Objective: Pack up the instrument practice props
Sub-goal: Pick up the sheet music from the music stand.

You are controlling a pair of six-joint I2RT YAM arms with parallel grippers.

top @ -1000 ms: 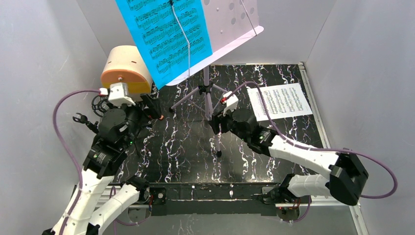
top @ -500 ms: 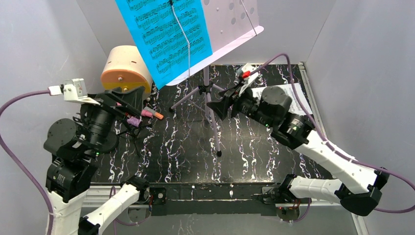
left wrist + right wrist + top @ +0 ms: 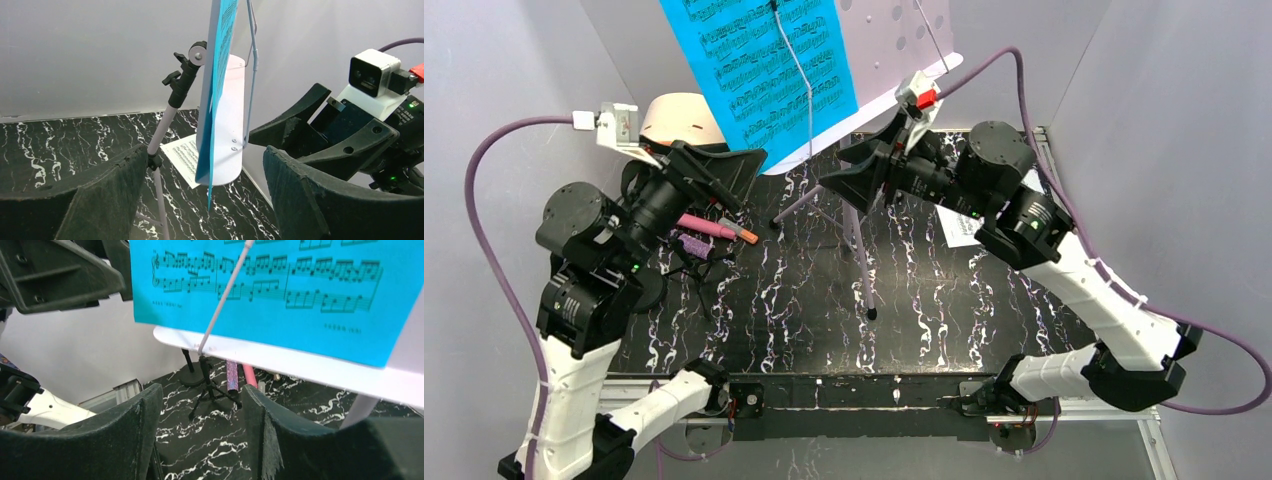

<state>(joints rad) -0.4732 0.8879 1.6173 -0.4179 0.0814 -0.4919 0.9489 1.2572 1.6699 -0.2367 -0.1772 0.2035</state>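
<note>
Grey walls (image 3: pixel 514 80) close in a black marbled table (image 3: pixel 804 300), and on it nothing looks packed yet. The stand (image 3: pixel 894 40) is upright at the back, its legs spread, not folded.

Both arms are raised toward it. The left gripper (image 3: pixel 736 165) is near the stand's left edge and the right gripper (image 3: pixel 844 182) is just in front of its lower lip. In both wrist views the fingers are apart with nothing between them.

A round beige thing (image 3: pixel 674 112) sits at the back left. I cannot tell if it is the place for the props.

The blue sheet (image 3: pixel 764 70) hangs on the stand under a thin wire. The white sheet (image 3: pixel 184 156) lies flat on the table to the right, partly hidden by the right arm.

The pink mic (image 3: pixel 707 224) lies on the table at the left, and the purple mic (image 3: pixel 692 244) lies just beside it, near its small tripod.

I judge the task is at its start. All four props are out, and taking the blue sheet off the stand seems the step in hand. After that come folding the stand and gathering the white sheet and both mics.
</note>
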